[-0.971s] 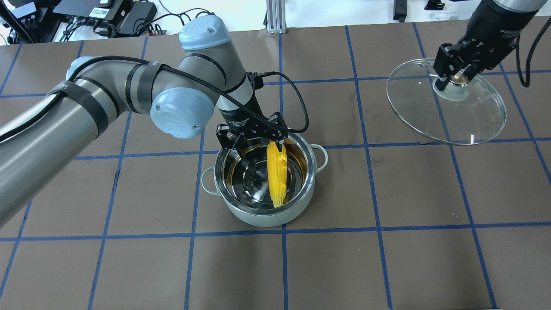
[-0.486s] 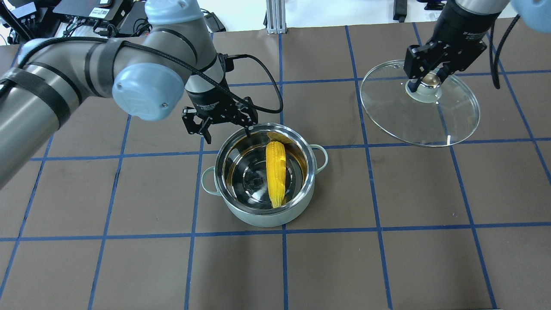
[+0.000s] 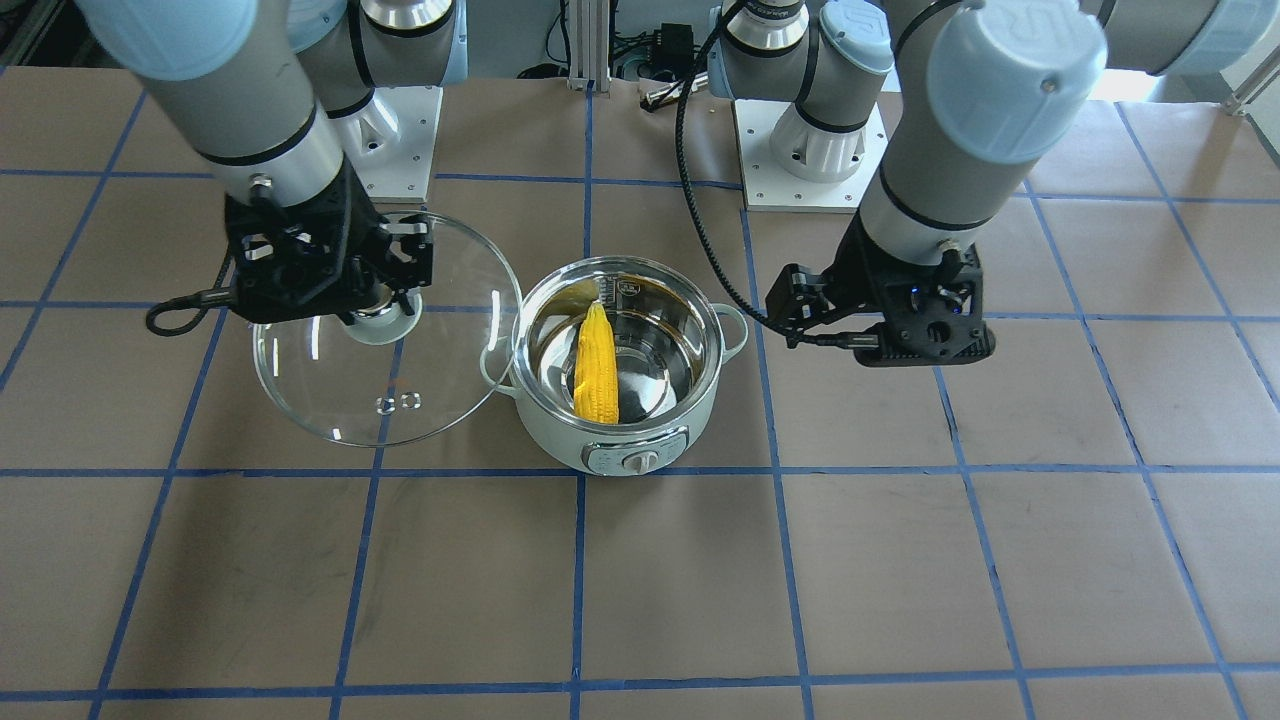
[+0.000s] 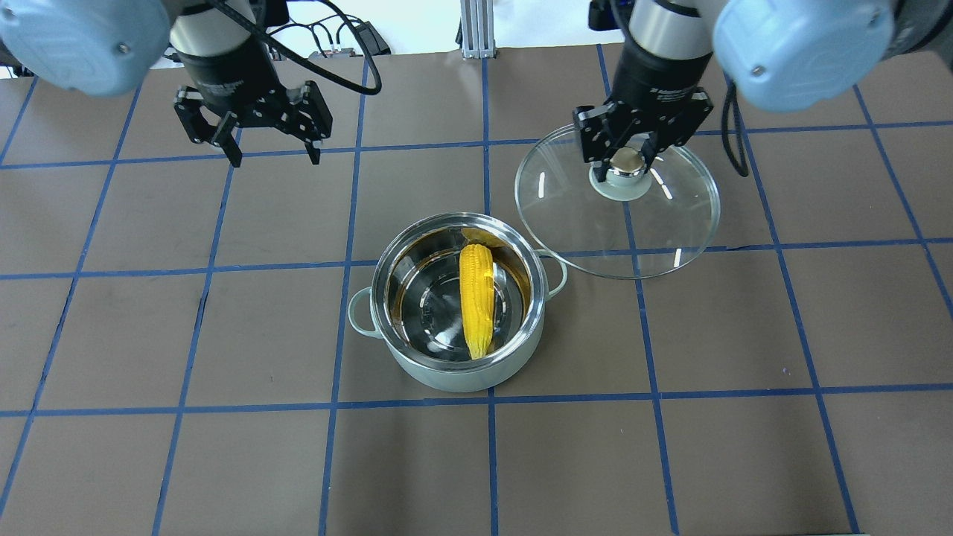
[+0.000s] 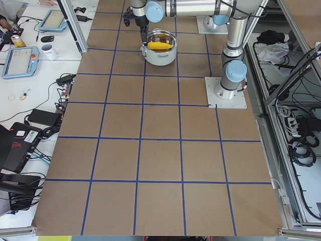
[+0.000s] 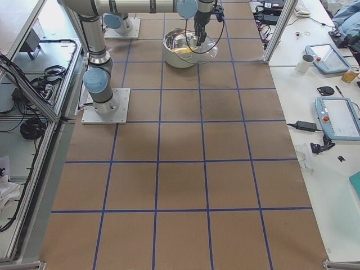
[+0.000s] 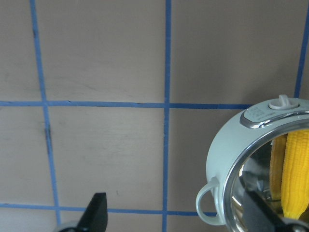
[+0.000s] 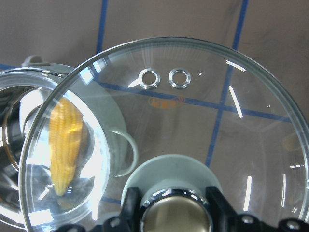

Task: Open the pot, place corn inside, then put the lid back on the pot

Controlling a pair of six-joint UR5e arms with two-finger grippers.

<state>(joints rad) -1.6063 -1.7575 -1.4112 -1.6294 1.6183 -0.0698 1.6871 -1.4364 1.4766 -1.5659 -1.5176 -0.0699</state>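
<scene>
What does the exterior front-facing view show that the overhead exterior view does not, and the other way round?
Only the front-facing view shows the control dial on the pot and the arm bases. Only the overhead view shows plainly that the left gripper is open and empty. Both show the corn lying inside the open pot, and the right gripper shut on the lid, held beside the pot and not on it.
</scene>
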